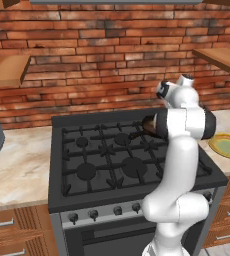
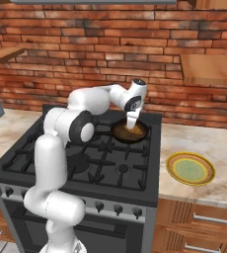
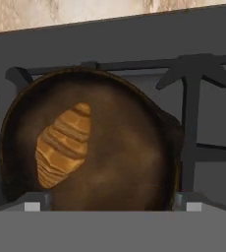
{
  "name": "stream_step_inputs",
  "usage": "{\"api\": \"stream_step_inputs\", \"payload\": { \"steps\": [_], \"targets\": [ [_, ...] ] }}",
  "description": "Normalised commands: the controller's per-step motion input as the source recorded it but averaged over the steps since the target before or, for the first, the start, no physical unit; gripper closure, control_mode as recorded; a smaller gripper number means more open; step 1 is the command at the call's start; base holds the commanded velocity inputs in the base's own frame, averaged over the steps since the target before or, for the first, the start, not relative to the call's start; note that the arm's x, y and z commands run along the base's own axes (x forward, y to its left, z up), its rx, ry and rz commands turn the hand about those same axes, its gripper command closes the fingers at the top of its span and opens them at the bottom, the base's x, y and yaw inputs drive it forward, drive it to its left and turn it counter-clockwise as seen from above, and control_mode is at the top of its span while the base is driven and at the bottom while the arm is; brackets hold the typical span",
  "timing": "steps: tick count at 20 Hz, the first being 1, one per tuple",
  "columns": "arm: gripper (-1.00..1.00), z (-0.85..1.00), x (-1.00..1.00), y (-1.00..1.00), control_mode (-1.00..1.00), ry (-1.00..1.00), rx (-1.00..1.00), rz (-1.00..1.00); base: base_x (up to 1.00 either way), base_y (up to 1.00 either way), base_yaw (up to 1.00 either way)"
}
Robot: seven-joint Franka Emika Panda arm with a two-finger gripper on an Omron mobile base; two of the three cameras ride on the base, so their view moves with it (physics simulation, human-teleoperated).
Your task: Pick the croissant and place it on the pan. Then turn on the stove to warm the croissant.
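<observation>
The two dark fingertips [image 3: 32, 205] stand spread wide and empty above the small golden-brown, lumpy croissant [image 3: 64, 146], which lies inside the round dark frying pan [image 3: 129, 162] on the black gas stove's [image 2: 135, 173] rear burner. The gripper [image 2: 132, 126] should likely rise straight, clearing the rim, before reaching the front knobs [image 2: 118, 209].

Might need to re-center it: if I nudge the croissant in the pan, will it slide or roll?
The croissant lies flat on its side in the pan, so it probably slides rather than rolls. It looks small and likely light; its layered crust may crumble under pressure.
</observation>
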Motion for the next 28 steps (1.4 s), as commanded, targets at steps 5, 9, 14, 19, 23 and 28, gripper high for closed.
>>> {"api": "stream_step_inputs", "payload": {
  "steps": [5,9,14,19,23,28],
  "targets": [
    [-1.0,0.48,-0.62,0.18,-1.0,-0.06,0.0,0.06,0.0,0.0,0.0],
    [-1.0,0.36,-0.58,0.23,-1.0,-0.07,-0.01,0.08,0.0,0.0,0.0],
    [-1.0,0.16,-0.65,0.12,-1.0,-0.14,-0.01,0.09,0.0,0.0,0.0],
    [-1.0,0.18,-0.67,0.02,-1.0,-0.15,0.0,0.08,0.0,0.0,0.0],
    [-1.0,0.22,-0.62,0.0,-1.0,-0.12,0.0,0.07,0.0,0.0,0.0],
    [-1.0,0.16,-0.59,0.0,-1.0,-0.09,0.0,0.07,0.0,0.0,0.0]
  ]
}}
